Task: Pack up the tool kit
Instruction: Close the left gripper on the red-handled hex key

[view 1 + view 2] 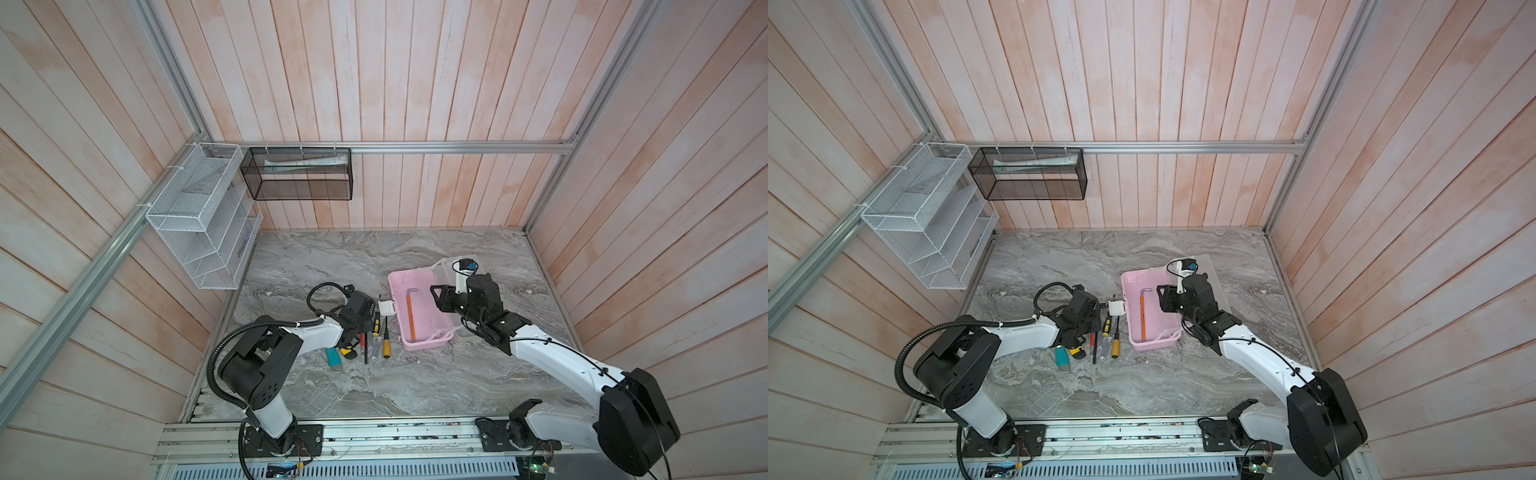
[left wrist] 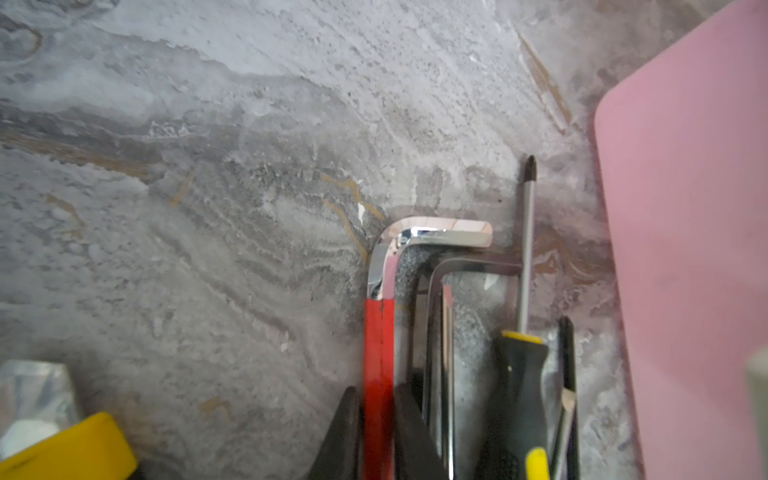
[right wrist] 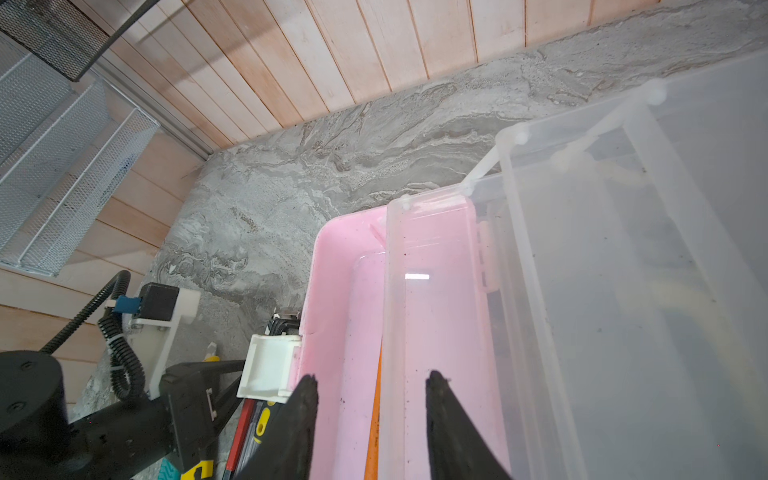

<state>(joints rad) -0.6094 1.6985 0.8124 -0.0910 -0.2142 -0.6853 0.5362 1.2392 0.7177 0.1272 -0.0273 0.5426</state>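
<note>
The tool kit's pale pink case [image 1: 419, 345] lies open on the marble table, its frosted lid [image 3: 623, 291] folded back and its white latch [image 1: 386, 307] facing the loose tools. An orange-sleeved hex key [image 1: 410, 316] lies inside. My left gripper [image 2: 377, 395] is shut on the red-sleeved hex key [image 2: 379, 340], which lies flat beside further hex keys [image 2: 436, 332] and a black-and-yellow screwdriver [image 2: 519, 374]. My right gripper [image 3: 372, 376] hovers open over the case's inside, holding nothing; in a top view it [image 1: 436, 297] stands above the case's right half.
A yellow-handled screwdriver [image 1: 387, 347], a teal knife [image 1: 333, 358] and a yellow knife [image 1: 348, 352] lie left of the case. A white mesh basket [image 1: 199, 216] and a black mesh basket [image 1: 299, 174] hang on the back-left walls. Wooden walls close in the table [image 1: 332, 257].
</note>
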